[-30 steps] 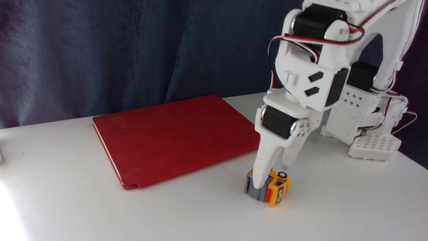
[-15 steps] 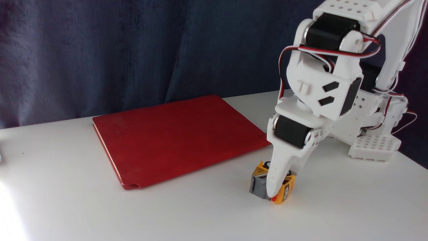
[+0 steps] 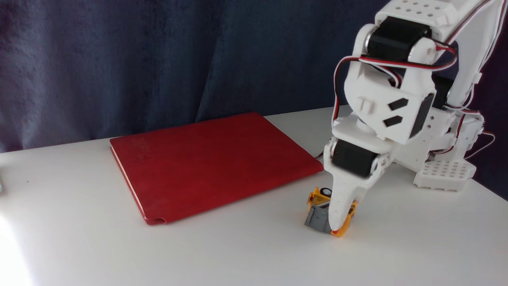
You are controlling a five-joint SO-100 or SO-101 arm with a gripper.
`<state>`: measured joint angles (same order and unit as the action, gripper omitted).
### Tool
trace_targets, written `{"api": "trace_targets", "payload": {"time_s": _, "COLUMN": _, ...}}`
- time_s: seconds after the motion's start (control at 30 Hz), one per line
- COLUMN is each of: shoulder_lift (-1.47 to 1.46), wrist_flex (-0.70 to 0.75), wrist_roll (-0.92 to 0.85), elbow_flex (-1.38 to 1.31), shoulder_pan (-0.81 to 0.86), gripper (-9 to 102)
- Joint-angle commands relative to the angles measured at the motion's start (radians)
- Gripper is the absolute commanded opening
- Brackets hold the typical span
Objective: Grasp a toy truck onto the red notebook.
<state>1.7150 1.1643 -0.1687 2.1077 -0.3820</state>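
Note:
The toy truck [image 3: 319, 211], orange-yellow with a grey dump bed, lies tipped on its side on the white table [image 3: 238, 254], in front of the notebook's right corner. My white gripper [image 3: 337, 226] points straight down and is shut on the truck. Its near finger covers the truck's middle, and the fingertip reaches down near the table. The red notebook [image 3: 210, 161] lies flat on the table to the left of the gripper, its cover bare and its cream page edge facing front left. A gap of table separates the truck from it.
The arm's white base [image 3: 444, 171] stands at the right rear of the table. A dark blue curtain [image 3: 158, 59] hangs behind the table. Bright glare falls on the table's front left corner.
The gripper has shifted to the right and closed around the truck. The truck has turned and slid right with it, still resting low on the table.

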Motion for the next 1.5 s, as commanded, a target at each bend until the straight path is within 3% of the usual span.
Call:
{"api": "trace_targets", "payload": {"time_s": 0.0, "shoulder_lift": 0.015, "wrist_flex": 0.014, "wrist_roll": -0.005, "elbow_flex": -0.012, "shoulder_pan": -0.003, "gripper": 2}}
{"api": "trace_targets", "payload": {"time_s": 0.23, "shoulder_lift": 0.089, "wrist_flex": 0.133, "wrist_roll": -0.023, "elbow_flex": -0.061, "shoulder_pan": 0.021, "gripper": 0}}
{"api": "trace_targets", "payload": {"time_s": 0.5, "shoulder_lift": 0.255, "wrist_flex": 0.364, "wrist_roll": -0.12, "elbow_flex": -0.192, "shoulder_pan": 0.08, "gripper": 0}}
{"api": "trace_targets", "payload": {"time_s": 0.7, "shoulder_lift": 0.199, "wrist_flex": 0.46, "wrist_roll": -0.278, "elbow_flex": -0.4, "shoulder_pan": 0.255, "gripper": 1}}
{"api": "trace_targets", "payload": {"time_s": 0.93, "shoulder_lift": 0.064, "wrist_flex": 0.44, "wrist_roll": -0.437, "elbow_flex": -0.503, "shoulder_pan": 0.469, "gripper": 0}}
{"api": "trace_targets", "payload": {"time_s": 1.47, "shoulder_lift": -0.25, "wrist_flex": 0.373, "wrist_roll": -0.54, "elbow_flex": -0.65, "shoulder_pan": 0.695, "gripper": 0}}
